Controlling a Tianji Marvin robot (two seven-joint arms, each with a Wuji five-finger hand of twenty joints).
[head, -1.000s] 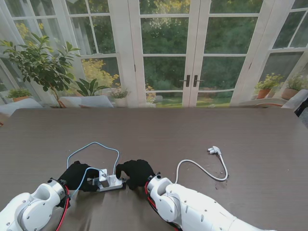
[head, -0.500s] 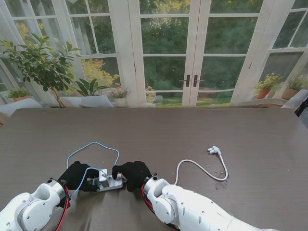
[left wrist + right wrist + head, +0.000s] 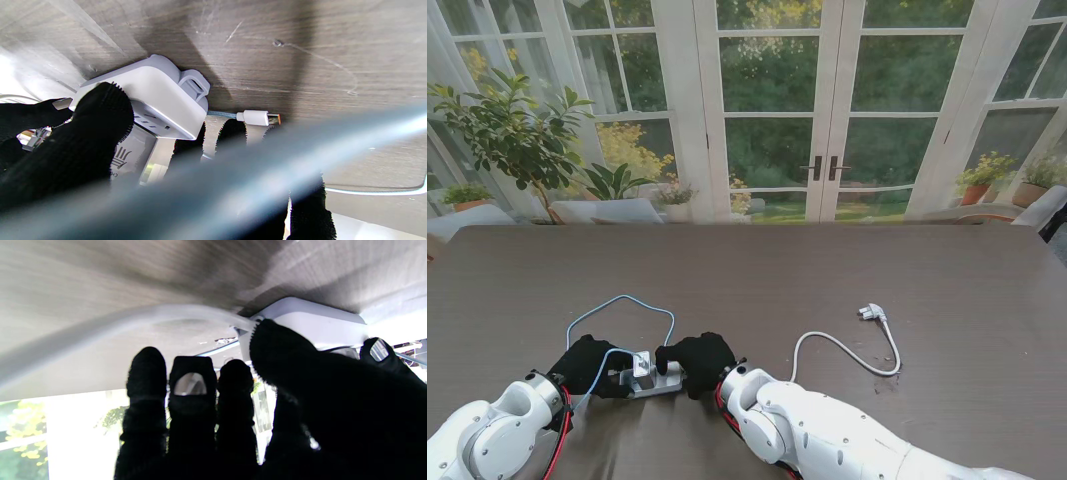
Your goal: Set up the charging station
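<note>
Right now both gloved hands meet at the white power strip [image 3: 651, 378], which lies on the dark wooden table [image 3: 847, 280] at the near left. The left hand [image 3: 587, 365] has its thumb across one end of the strip and its fingers curled beneath, holding it; the right hand [image 3: 695, 362] presses its thumb on the other end, where the thick white power cord [image 3: 842, 352] leaves the body, while its other fingers stretch past without wrapping anything, so it braces rather than grips. Done well, this step probably means keeping the strip flat and steady: the left hand should anchor, the right should push straight along the body and not tilt it, and the pale blue USB cable [image 3: 622, 305], looped on the far side of the strip, should be kept clear of the fingers. The left wrist view shows its white connector [image 3: 255, 117] lying loose on the table just beside the fingertips, not yet plugged in. The strip's long axis runs left to right, sockets facing up, cord end toward the right; the cord curves away to a plug [image 3: 872, 313] lying well apart on the right.
</note>
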